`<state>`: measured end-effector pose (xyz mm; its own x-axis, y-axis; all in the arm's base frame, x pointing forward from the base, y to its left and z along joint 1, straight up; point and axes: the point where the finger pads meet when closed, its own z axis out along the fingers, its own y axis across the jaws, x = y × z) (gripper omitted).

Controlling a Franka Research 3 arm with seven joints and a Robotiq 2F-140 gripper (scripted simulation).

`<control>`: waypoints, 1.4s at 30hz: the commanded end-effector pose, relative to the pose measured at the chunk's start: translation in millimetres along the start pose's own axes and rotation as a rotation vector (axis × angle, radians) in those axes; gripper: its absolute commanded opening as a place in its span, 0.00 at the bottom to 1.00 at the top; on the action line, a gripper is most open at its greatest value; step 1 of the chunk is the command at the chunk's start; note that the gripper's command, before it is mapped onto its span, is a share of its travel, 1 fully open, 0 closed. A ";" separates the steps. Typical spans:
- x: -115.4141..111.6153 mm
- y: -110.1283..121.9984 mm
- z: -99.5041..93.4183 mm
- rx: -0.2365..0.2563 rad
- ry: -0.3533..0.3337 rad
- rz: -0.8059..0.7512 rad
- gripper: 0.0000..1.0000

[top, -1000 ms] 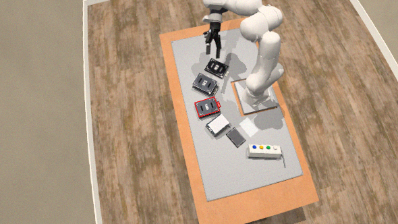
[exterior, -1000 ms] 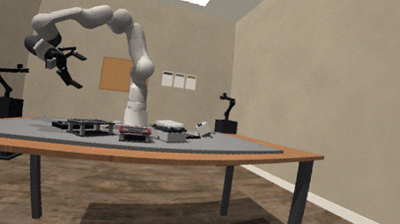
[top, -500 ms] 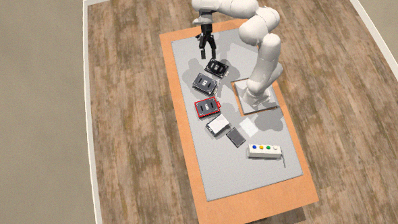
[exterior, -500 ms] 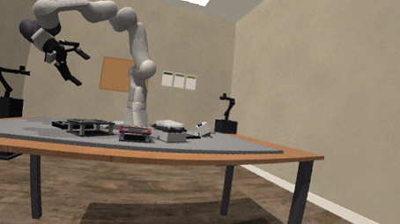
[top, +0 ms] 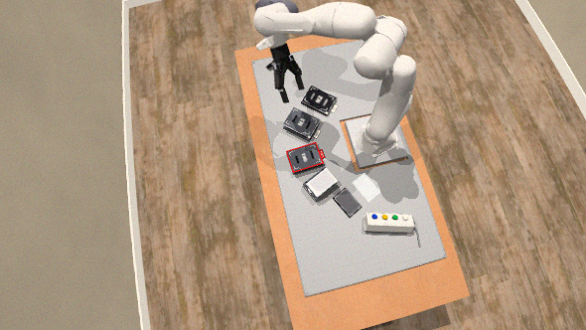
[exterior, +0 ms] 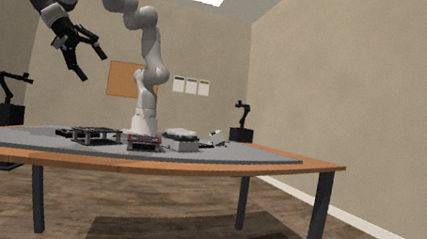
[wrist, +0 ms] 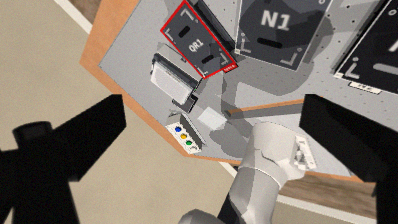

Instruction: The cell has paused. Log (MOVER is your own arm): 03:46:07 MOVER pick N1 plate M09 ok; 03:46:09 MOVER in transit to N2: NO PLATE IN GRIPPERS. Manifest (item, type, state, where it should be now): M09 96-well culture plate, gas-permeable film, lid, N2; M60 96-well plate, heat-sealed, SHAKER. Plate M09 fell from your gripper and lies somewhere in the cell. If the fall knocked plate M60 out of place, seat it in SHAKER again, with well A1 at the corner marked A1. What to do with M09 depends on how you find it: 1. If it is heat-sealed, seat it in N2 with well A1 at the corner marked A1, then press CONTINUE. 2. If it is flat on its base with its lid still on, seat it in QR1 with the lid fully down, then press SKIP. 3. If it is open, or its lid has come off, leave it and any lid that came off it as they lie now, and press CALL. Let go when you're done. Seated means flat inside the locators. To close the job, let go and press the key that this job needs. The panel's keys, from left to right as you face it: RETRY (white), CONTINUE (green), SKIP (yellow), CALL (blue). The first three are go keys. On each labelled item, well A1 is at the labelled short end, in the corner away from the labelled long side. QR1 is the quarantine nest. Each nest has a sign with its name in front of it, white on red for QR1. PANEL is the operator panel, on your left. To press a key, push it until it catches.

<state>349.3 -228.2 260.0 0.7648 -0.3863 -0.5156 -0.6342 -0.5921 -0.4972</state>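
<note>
My gripper [top: 292,89] [exterior: 93,67] [wrist: 212,110] is open and empty, high above the far end of the table. A dark flat plate [top: 347,202] [wrist: 187,103] lies on the grey mat [top: 348,258] between the shaker and the panel. A pale flat rectangle [top: 366,187] [wrist: 212,119], like a loose lid, lies apart beside it. The shaker [top: 320,185] [exterior: 181,142] [wrist: 170,80] carries a whitish plate that looks flat on it. The red-edged QR1 nest [top: 305,157] [exterior: 149,139] [wrist: 195,45] is empty. Nests N1 [top: 302,123] [wrist: 272,22] and N2 [top: 318,99] are empty.
The panel [top: 389,225] [wrist: 187,134] stands near the mat's edge with blue [top: 374,216], yellow [top: 384,217], green [top: 395,217] and white [top: 405,217] keys. The arm's base [top: 377,144] stands beside the nests. My own base and lower link show in the middle of the bottom of the wrist view.
</note>
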 end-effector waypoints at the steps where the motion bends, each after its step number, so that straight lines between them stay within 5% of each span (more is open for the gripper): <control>1: 10.5 -4.3 -1.7 -0.085 0.018 0.173 1.00; 9: 27.6 -79.2 0.5 -0.305 0.124 0.204 1.00; 15: 32.0 -143.5 4.5 -0.422 0.239 0.205 1.00; 17: 32.0 -143.5 4.5 -0.422 0.239 0.205 1.00; 24: 26.2 -217.0 12.0 -0.498 0.380 0.189 1.00; 32: 10.7 -284.9 21.6 -0.522 0.509 0.162 1.00; 42: -3.6 -325.7 28.6 -0.518 0.584 0.142 1.00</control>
<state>543.5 -19.6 397.0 0.7785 -0.6246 -0.0616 -0.6260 -0.7798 -0.0040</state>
